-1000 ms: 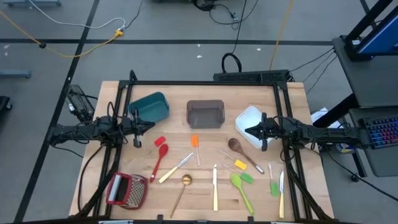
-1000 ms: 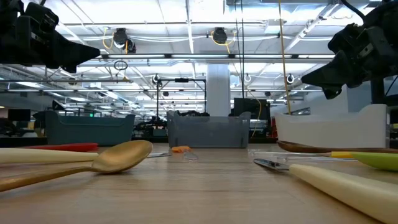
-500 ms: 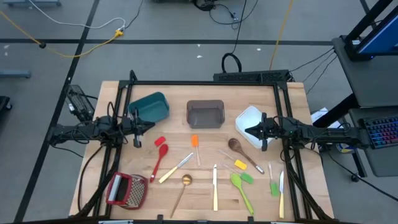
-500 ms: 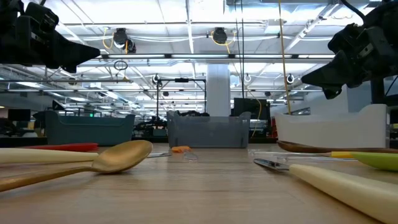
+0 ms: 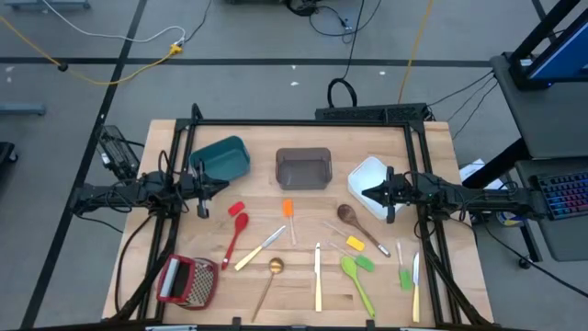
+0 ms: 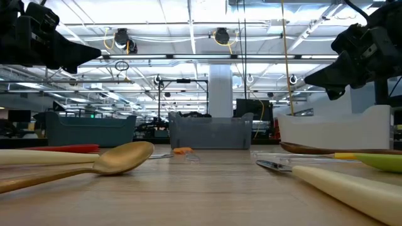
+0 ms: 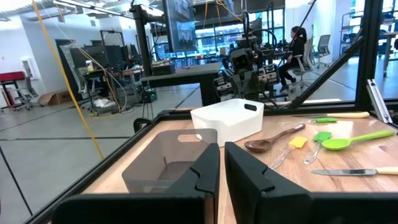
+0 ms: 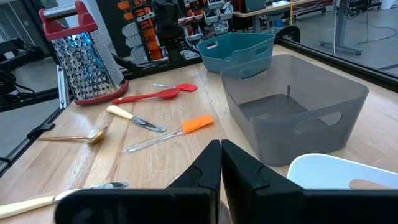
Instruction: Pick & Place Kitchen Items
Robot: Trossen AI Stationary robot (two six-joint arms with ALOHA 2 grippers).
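Nothing binned yet: teal bin [image 5: 223, 156], grey bin [image 5: 303, 168] and white bin [image 5: 369, 177] look empty, all utensils lie across the table's near half. Left gripper [image 5: 203, 187] and right gripper [image 5: 375, 195] hover above with fingers together, empty-handed. Count roughly: one red spoon, one red spatula, one orange, one yellow, three green [image 5: 354, 274], wooden spoon [image 5: 354, 221], gold spoon [image 5: 271, 276], three knives.

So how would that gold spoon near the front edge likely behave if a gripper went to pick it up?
The gold spoon looks metallic, so probably stiff and somewhat slick. Its thin handle lies flat on the table, so pinching it may be tricky, and it could slide or pivot if nudged. The rounded bowl sits raised in the low view, so it might rock when pressed.
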